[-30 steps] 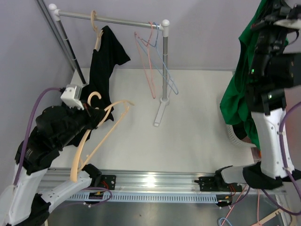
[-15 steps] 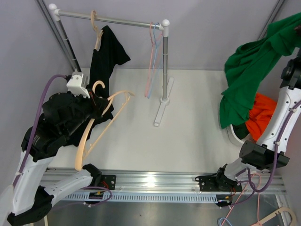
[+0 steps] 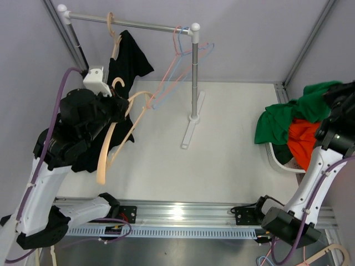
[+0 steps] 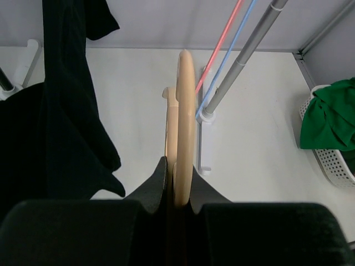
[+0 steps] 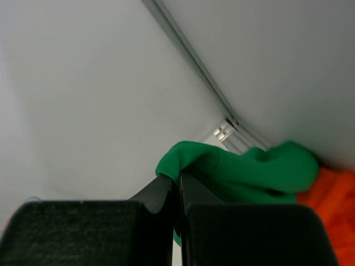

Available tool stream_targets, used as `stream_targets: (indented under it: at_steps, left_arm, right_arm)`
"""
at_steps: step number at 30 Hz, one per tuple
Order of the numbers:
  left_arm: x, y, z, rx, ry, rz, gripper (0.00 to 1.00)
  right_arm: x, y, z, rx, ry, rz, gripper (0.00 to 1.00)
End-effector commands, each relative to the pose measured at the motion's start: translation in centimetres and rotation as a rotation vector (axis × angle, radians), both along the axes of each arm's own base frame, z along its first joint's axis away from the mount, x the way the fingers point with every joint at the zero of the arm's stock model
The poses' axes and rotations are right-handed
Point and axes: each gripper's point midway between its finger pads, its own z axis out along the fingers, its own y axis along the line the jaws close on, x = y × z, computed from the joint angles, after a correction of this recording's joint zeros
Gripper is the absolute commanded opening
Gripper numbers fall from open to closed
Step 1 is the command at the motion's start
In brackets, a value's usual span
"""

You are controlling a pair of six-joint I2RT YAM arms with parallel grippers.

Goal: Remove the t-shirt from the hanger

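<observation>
My left gripper (image 4: pixel 177 195) has its fingers pinched narrow on the bare beige wooden hanger (image 4: pixel 184 122), lifted off the table. My right gripper (image 5: pixel 178 188) is clamped on a fold of the green t-shirt (image 5: pixel 244 166). The shirt is off the hanger and draped onto the white mesh basket (image 3: pixel 273 158) over an orange garment (image 3: pixel 298 138), I judge for dropping there. Far back, a black t-shirt (image 3: pixel 126 64) and pink and blue wire hangers (image 3: pixel 166 80) hang on the metal rail (image 3: pixel 138 23)

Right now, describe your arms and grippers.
Both arms have white links and black joints. The left arm carries a purple left cable and a white box near its wrist. The right arm trails a purple right cable. The left gripper and right gripper have black, tapering fingers.
</observation>
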Motion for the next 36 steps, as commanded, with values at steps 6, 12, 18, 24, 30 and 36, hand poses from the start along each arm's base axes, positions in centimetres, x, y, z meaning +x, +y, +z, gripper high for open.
stream_targets:
  at_steps: [6,12,18,24,30,36]
  left_arm:
    - [3.3,0.5,6.0,-0.052,-0.115,0.046,0.01]
    - [7.6,0.1,5.8,-0.046,-0.053,0.057,0.01]
    - [9.4,0.2,6.5,-0.074,-0.078,0.063,0.01]
    - [10.7,0.3,7.7,-0.058,-0.126,0.069,0.01]
    - [12.1,1.0,7.3,-0.008,-0.128,0.102,0.01]
    - [13.5,1.4,7.4,-0.019,-0.135,0.098,0.01]
  right_arm:
    - [-3.6,-1.9,-15.9,0.205,0.327,-0.211,0.0]
    - [-4.8,-2.3,-18.3,0.186,0.411,-0.25,0.01]
    - [-6.4,-2.9,-23.3,0.125,0.601,-0.364,0.07]
    - [-6.6,-2.4,-28.7,0.195,0.723,-0.358,0.92]
    - [-6.5,-2.6,-22.0,0.134,0.588,-0.375,0.99]
    - [-5.2,0.5,-13.6,0.057,0.474,-0.209,0.99]
